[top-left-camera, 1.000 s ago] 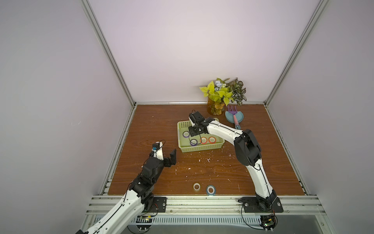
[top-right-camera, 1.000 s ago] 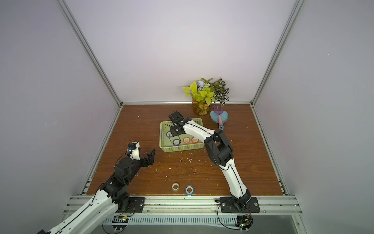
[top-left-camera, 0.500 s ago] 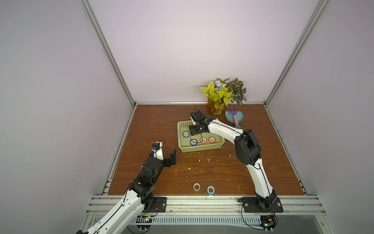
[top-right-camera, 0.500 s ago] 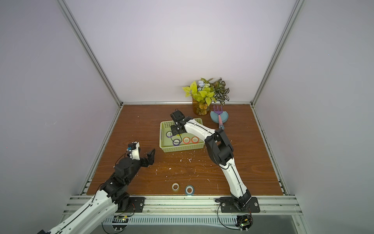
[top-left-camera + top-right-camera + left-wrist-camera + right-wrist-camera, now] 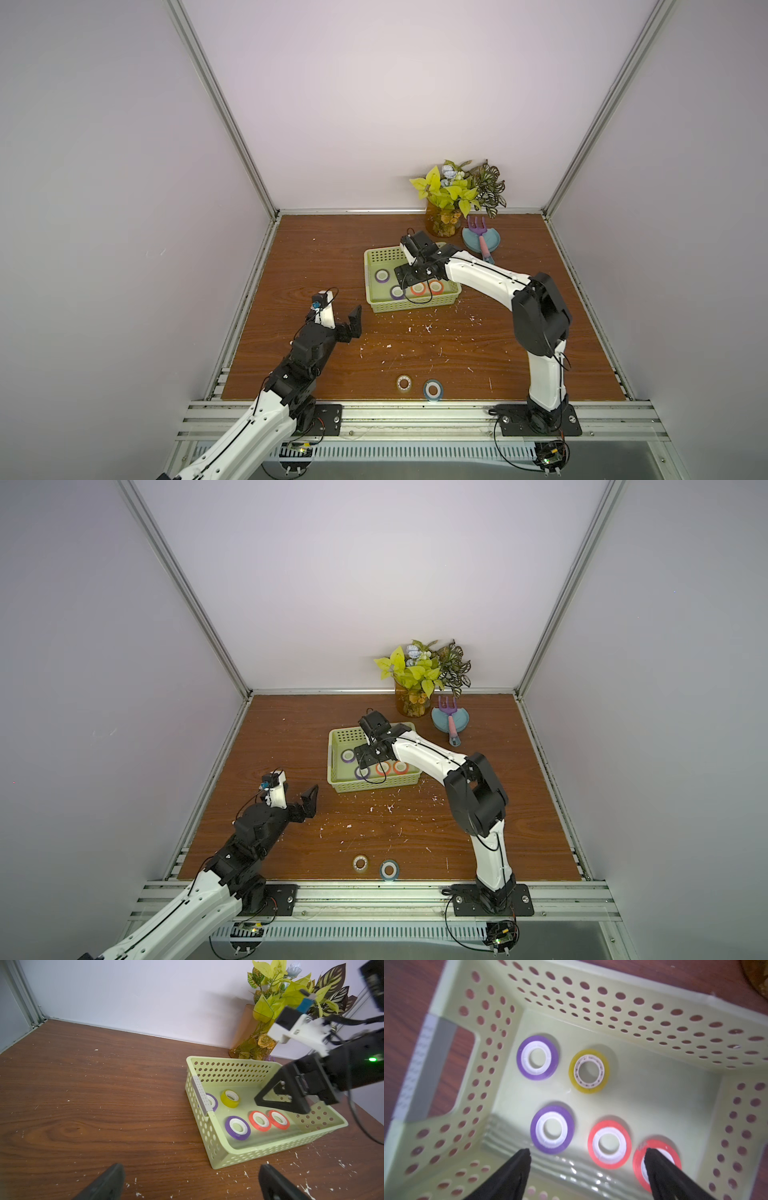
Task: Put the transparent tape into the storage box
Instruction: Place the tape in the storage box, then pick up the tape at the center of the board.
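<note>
The light-green storage box (image 5: pixel 369 286) (image 5: pixel 333 762) sits mid-table. Inside it lie several rolls of transparent tape: two purple (image 5: pixel 537 1057) (image 5: pixel 552 1129), two red (image 5: pixel 609 1145) (image 5: pixel 278 1119) and one yellow (image 5: pixel 588 1071) (image 5: pixel 230 1098). My right gripper (image 5: pixel 586 1150) (image 5: pixel 415 277) hovers open over the box's inside with nothing between its fingers. One fingertip (image 5: pixel 654 1159) overlaps a red roll in the right wrist view. A clear tape roll (image 5: pixel 404 382) (image 5: pixel 360 862) and a blue one (image 5: pixel 433 390) lie near the front edge. My left gripper (image 5: pixel 192 1167) (image 5: pixel 341 321) is open and empty, left of the box.
A potted plant (image 5: pixel 453 199) stands at the back wall. Beside it a blue dish (image 5: pixel 492 243) carries a purple and pink garden fork. White crumbs (image 5: pixel 415 328) are scattered on the wooden table in front of the box.
The right gripper's jaws have opened wide over the box. The left arm has not moved.
</note>
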You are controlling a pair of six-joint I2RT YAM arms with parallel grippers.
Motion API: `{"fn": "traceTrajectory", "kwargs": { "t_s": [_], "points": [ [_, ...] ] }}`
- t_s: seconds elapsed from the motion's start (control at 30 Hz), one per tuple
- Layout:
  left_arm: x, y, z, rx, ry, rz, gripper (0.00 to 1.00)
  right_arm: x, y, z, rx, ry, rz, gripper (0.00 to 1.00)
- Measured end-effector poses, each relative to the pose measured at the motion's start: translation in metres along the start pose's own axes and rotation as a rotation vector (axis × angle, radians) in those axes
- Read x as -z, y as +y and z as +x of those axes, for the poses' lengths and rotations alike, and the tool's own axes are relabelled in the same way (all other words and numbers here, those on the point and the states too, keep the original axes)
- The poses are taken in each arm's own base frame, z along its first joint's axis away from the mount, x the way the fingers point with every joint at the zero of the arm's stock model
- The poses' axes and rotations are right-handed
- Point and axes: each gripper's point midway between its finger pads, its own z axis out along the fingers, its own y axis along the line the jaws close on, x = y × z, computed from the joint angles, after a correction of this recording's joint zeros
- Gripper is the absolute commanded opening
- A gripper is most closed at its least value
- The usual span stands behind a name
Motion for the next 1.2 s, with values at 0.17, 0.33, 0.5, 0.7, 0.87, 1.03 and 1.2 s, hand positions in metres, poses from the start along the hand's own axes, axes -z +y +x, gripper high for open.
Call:
{"fn": "traceTrajectory", "kwargs": {
  "t_s": [0.17, 0.33, 0.5, 0.7, 0.87, 1.03, 1.2],
  "points": [
    [0.0, 0.001, 0.001, 0.0, -0.001, -0.002, 0.99, 0.041, 0.018, 0.036, 0.049, -0.035, -0.034, 0.94],
    [0.001, 0.002, 0.001, 0.002, -0.008, -0.003, 0.99, 0.056, 0.033, 0.09, 0.086, 0.0, -0.067, 0.94],
    [0.002, 0.003, -0.001, 0.003, -0.014, -0.009, 0.99, 0.064, 0.042, 0.138, 0.097, 0.043, -0.098, 0.92],
    [0.002, 0.004, -0.001, 0.004, -0.017, -0.02, 0.99, 0.068, 0.064, 0.18, 0.084, 0.09, -0.162, 0.91],
    [0.002, 0.005, -0.001, 0.006, -0.017, -0.021, 0.99, 0.073, 0.093, 0.205, 0.093, 0.124, -0.226, 0.9],
    [0.002, 0.005, -0.001, 0.006, -0.017, -0.022, 0.99, 0.073, 0.124, 0.229, 0.127, 0.169, -0.276, 0.89],
    [0.002, 0.005, -0.001, 0.006, -0.017, -0.022, 0.99, 0.068, 0.144, 0.25, 0.164, 0.216, -0.28, 0.88]
  ]
}}
